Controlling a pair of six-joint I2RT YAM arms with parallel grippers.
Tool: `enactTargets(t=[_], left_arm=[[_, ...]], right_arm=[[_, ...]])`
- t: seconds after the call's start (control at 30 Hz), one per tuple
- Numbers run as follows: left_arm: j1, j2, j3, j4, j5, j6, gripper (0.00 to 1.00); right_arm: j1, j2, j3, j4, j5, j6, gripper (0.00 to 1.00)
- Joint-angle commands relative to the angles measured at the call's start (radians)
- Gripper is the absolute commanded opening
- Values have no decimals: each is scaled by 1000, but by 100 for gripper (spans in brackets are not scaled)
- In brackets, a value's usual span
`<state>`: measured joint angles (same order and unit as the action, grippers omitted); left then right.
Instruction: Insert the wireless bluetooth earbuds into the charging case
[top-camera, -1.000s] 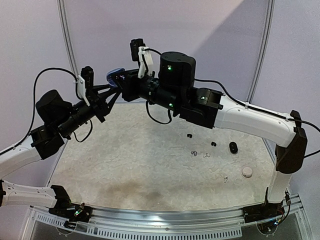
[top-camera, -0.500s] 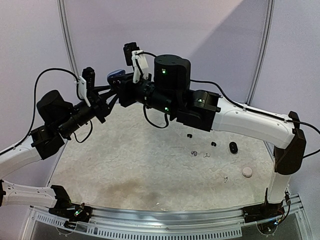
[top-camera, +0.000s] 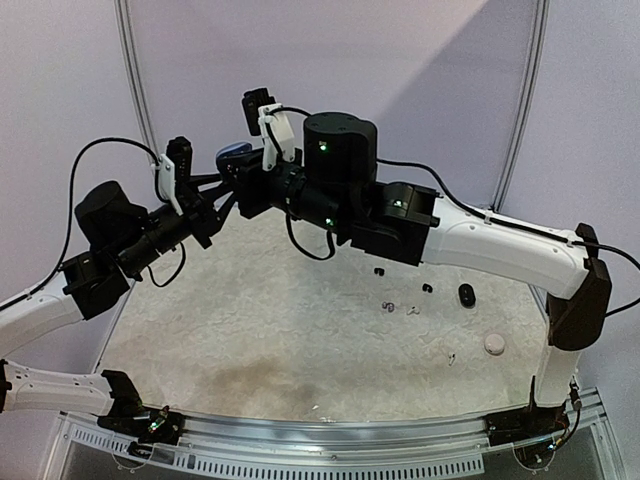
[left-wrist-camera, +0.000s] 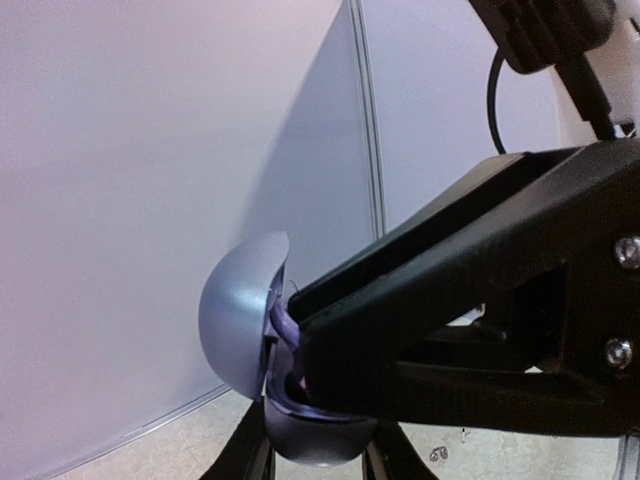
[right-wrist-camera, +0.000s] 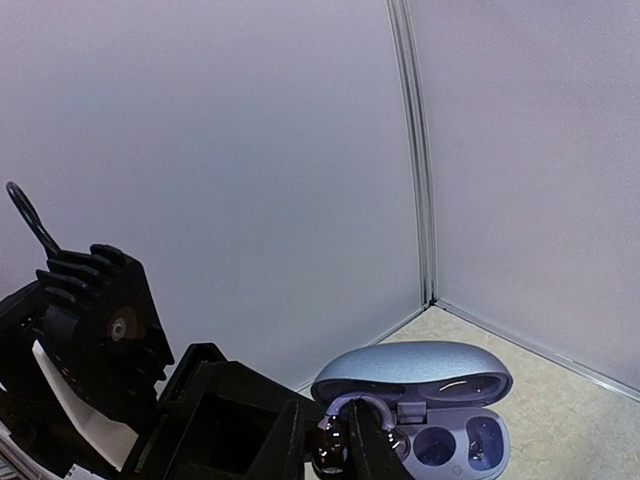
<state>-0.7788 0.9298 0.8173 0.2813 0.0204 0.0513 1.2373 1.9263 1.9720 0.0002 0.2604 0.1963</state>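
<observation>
The pale blue charging case (top-camera: 233, 152) hangs in the air at the back left, held by my left gripper (top-camera: 224, 182). In the left wrist view the lid (left-wrist-camera: 235, 320) stands open and my left gripper (left-wrist-camera: 315, 458) is shut on the case's base from below. The right wrist view looks into the open case (right-wrist-camera: 455, 440). My right gripper (right-wrist-camera: 328, 445) is at its left well, shut on a dark, glossy earbud (right-wrist-camera: 332, 452) with a purplish hook. Two wells on the right show dark hollows. Other earbuds (top-camera: 388, 306) lie on the table.
On the white mat (top-camera: 250, 320) at the right lie a small black case (top-camera: 467, 294), a round white case (top-camera: 494, 344) and several tiny dark and pale earbuds (top-camera: 427, 287). A grey wall (top-camera: 400, 60) stands close behind both grippers.
My right arm has turned slightly, keeping its fingers in against the case. My left arm and the case have shifted only a little.
</observation>
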Motion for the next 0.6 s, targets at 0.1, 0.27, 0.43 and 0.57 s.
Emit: enactTargets(t=[0.1, 0.27, 0.43, 0.57], left_arm=[[-20, -17, -10, 44, 47, 3, 0], [-20, -18, -12, 45, 52, -11, 0], [-20, -19, -11, 44, 57, -46, 0], [-20, -25, -8, 22, 59, -96, 0]], right_arm=[[2, 47, 11, -76, 70, -12, 20], [2, 48, 11, -95, 96, -18, 20], [2, 47, 11, -105, 112, -23, 23], [2, 40, 10, -119, 118, -28, 25]])
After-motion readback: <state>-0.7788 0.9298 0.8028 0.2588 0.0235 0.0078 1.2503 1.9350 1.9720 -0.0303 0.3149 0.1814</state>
